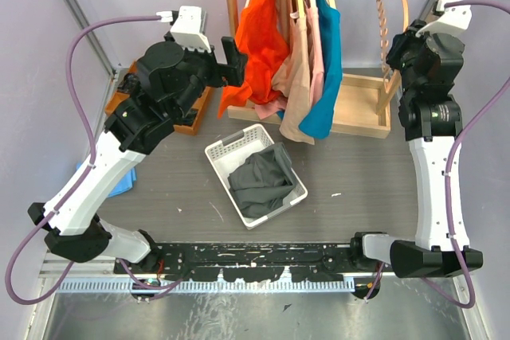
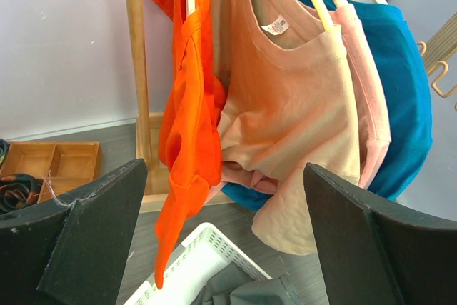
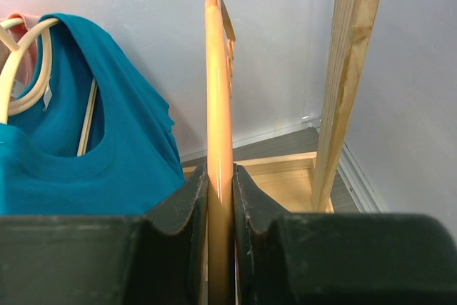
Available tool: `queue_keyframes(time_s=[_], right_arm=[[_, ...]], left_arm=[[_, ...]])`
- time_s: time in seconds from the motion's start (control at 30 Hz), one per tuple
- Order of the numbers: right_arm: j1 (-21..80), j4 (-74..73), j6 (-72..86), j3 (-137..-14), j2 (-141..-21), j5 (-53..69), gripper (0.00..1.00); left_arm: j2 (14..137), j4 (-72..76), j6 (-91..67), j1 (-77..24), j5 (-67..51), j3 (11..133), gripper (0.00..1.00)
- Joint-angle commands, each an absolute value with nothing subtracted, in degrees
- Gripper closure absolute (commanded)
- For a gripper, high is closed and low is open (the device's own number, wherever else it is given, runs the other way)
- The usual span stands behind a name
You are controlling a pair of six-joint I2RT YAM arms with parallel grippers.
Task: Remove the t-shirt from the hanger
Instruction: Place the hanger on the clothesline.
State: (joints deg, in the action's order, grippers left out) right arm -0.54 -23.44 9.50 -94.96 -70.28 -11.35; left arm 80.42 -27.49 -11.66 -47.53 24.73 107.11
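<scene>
Cloth, wood and plastic on my screens

I read the orange t-shirt (image 2: 189, 105), the peach shirt (image 2: 293, 105) and the teal shirt (image 3: 107, 148) as soft, matt, creased cloth. The bare hanger (image 3: 218, 105) is smooth wood with a slight sheen; the rack post (image 3: 348, 69) is paler, matt, grained wood. The basket (image 1: 231, 139) is white perforated plastic holding dull grey cloth (image 1: 263, 181). My right gripper (image 3: 220, 183) looks matt black, scuffed at its edges

Left arm (image 1: 119, 157) and right arm (image 1: 430, 165): white shells on the long links, black rounded housings at joints and bases. Purple cable (image 1: 70, 69) looped beside each arm up to a white wrist module (image 1: 190, 28). Left gripper (image 2: 223, 169): broad matte-black fingers (image 2: 86, 233), scuffed edges, a pale thread caught on one. Right gripper (image 3: 220, 173): black moulded fingers (image 3: 171, 226), dusty and worn.
</scene>
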Motion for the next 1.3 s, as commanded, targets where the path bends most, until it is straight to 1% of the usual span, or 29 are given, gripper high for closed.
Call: queue_keyframes(time_s=[0.0,0.03,0.07,0.13,0.17,0.33,0.53,0.73,0.93,1.27], right_arm=[[-0.90,-19.06,11.07,-95.95,-69.35,-11.80,0.99],[-0.88,-19.40,11.13,-96.23,-69.49,-11.81,0.99],[-0.92,-19.87,11.03,-96.55,-69.61,-11.99,0.94],[-0.91,-21.03,11.63,-97.32,-69.69,-12.00,0.72],[-0.89,-22.03,11.69,-97.75,-69.62,-12.04,0.66],[-0.95,-23.92,11.50,-98.65,-68.05,-15.04,0.47],[-0.89,-25.04,10.07,-101.12,-65.55,-14.44,0.46],[-0.88,-26.12,7.46,-106.30,-65.72,-3.00,0.46],[-0.88,-27.53,12.75,-109.10,-69.13,7.43,0.46],[-0.27,-26.59,18.59,-108.91,-74.15,12.16,0.46]], left_arm=[[80.20,-27.94,-11.75,-46.95,23.78,108.63,0.02],[80.16,-27.99,-11.76,-46.95,23.76,108.62,0.02],[80.21,-28.03,-11.83,-46.89,23.61,108.63,0.02],[80.19,-28.12,-12.05,-46.84,23.22,108.70,0.02],[80.27,-28.12,-12.11,-46.80,23.15,108.72,0.02],[80.51,-28.37,-12.88,-46.59,22.50,108.81,0.02],[80.54,-28.78,-14.53,-45.77,21.54,108.89,0.02],[80.93,-30.52,-16.10,-45.24,20.38,109.69,0.02],[81.69,-32.52,-17.05,-45.26,18.83,110.94,0.02],[82.41,-34.34,-15.66,-45.13,18.02,112.18,0.02]])
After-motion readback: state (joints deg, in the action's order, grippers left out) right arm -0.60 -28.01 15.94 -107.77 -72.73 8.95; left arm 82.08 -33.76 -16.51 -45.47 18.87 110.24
